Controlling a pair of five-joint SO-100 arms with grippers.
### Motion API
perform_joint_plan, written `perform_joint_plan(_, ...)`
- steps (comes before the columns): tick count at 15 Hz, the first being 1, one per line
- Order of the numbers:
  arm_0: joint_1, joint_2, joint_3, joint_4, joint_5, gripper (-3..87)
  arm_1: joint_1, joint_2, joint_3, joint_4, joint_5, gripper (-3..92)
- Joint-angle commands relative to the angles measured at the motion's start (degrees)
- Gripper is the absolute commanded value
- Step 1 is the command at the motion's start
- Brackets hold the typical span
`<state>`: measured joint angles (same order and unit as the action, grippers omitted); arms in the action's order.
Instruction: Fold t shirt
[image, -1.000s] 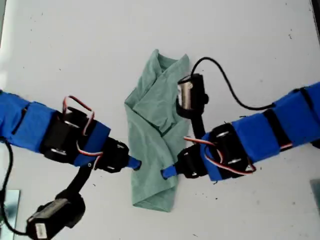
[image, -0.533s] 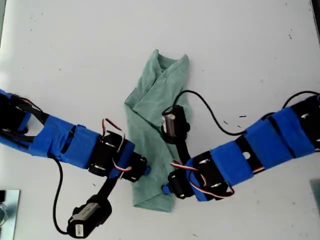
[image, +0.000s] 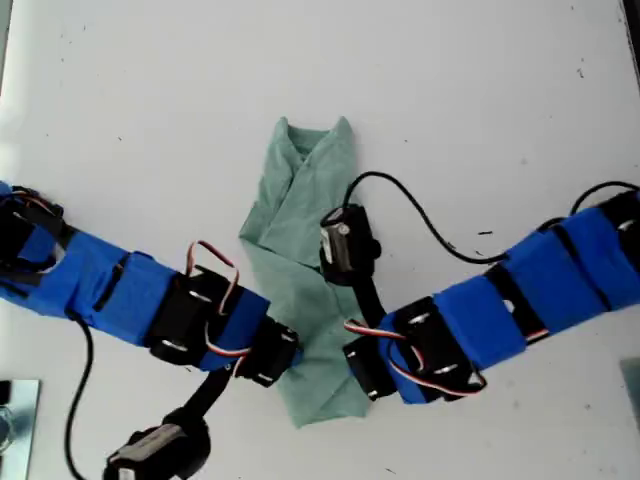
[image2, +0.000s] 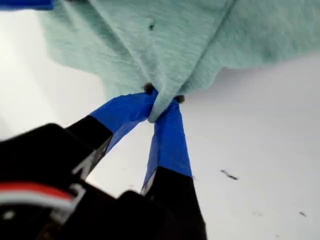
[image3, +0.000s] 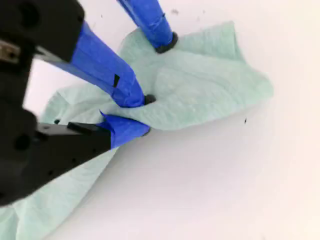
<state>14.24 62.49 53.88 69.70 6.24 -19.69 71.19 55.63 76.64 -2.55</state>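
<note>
The t shirt (image: 300, 215) is a mint-green cloth lying bunched lengthwise at the middle of the white table (image: 500, 90). My first gripper (image: 288, 352), on the arm from the exterior view's left, is shut on the shirt's lower edge. The first wrist view shows its blue-taped fingertips (image2: 172, 107) pinching a peak of the cloth (image2: 190, 40). My second gripper (image: 357, 375), on the arm from the exterior view's right, grips the same end from the other side. Its jaws hold a fold of the shirt (image3: 210, 85) at the second gripper (image3: 144, 116), close beside a finger of the first gripper (image3: 152, 25).
A black cable (image: 430, 220) loops from the second arm's wrist camera (image: 343, 240), which hangs over the shirt. A metal object (image: 15, 420) shows at the exterior view's bottom left corner. Small dark marks dot the table.
Both arms moved inward and down the exterior view onto the shirt's lower end and closed on it. The shirt's upper end has shifted down and to that view's left.
</note>
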Motion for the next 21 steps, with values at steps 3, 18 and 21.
perform_joint_plan(3,1.2,10.2,-0.7,-3.5,2.5,-0.2,-1.0,15.5,0.2,1.8,-2.3,-0.6)
perform_joint_plan(18,-26.6,24.2,6.7,6.2,14.6,-0.3,35.3,17.2,1.9,-0.6,-33.3,-0.7)
perform_joint_plan(21,-30.6,28.7,6.8,8.7,18.0,19.5,38.1,20.7,1.6,0.8,-35.4,20.6)
